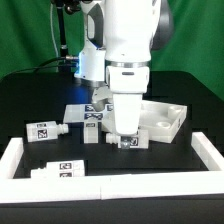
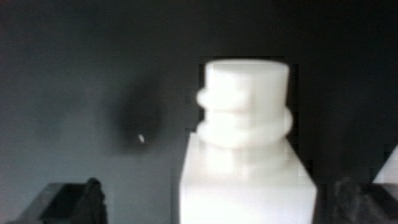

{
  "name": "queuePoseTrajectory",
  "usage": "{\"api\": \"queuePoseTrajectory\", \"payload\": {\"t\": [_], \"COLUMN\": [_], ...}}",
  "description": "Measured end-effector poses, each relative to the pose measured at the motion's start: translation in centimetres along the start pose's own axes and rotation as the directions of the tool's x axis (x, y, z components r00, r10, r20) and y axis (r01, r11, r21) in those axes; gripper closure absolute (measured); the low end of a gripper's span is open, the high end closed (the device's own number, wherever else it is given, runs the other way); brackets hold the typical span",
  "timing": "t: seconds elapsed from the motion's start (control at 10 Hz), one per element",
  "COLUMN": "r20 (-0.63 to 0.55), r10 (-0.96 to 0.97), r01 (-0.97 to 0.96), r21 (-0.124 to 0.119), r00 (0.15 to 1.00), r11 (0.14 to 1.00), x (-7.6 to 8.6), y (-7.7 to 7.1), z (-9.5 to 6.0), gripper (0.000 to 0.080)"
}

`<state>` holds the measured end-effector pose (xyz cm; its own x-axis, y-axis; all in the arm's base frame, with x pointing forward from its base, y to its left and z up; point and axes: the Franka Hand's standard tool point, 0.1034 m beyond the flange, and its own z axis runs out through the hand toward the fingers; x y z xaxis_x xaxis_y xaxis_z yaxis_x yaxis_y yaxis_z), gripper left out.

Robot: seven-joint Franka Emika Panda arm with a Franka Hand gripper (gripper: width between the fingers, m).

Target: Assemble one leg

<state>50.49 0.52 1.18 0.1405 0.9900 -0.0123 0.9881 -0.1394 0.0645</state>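
PANDA ARM, ASSEMBLY TABLE: I am hovering my two-finger gripper (image 1: 122,134) low over the small white stubby plastic leg (image 2: 244,115). It is resting on the black table (image 1: 30,95), just beside the large white square rimmed panel (image 1: 170,120). My jaws are standing wide, one dark fingertip (image 2: 71,205) clear of the leg, gripping nothing. By my reading, work is only beginning: grasping, carrying and seating are all waiting. On the exterior view's left, one matching white peg (image 1: 42,130) is lying far out and another (image 1: 62,168) nearer; the panel's rim is crowding my left.
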Motion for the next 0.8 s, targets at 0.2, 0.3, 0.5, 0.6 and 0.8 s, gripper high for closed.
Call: {"api": "queuePoseTrajectory", "payload": {"t": [0.2,0.3,0.5,0.6,0.8], "r20": [0.0,0.0,0.0,0.0,0.021], "r10": [0.023,0.024,0.024,0.024,-0.016], "r01": [-0.023,-0.024,-0.024,-0.024,0.015], "r21": [-0.001,-0.001,-0.001,-0.001,0.036], "r00": [1.0,1.0,1.0,1.0,1.0], "r11": [1.0,1.0,1.0,1.0,0.999], "x": [0.4,0.3,0.3,0.3,-1.6], "y": [-0.1,-0.1,0.0,0.0,0.3], "z": [0.0,0.0,0.0,0.0,-1.0], "gripper": [0.015,0.0281,0.0514,0.0514,0.0514]}}
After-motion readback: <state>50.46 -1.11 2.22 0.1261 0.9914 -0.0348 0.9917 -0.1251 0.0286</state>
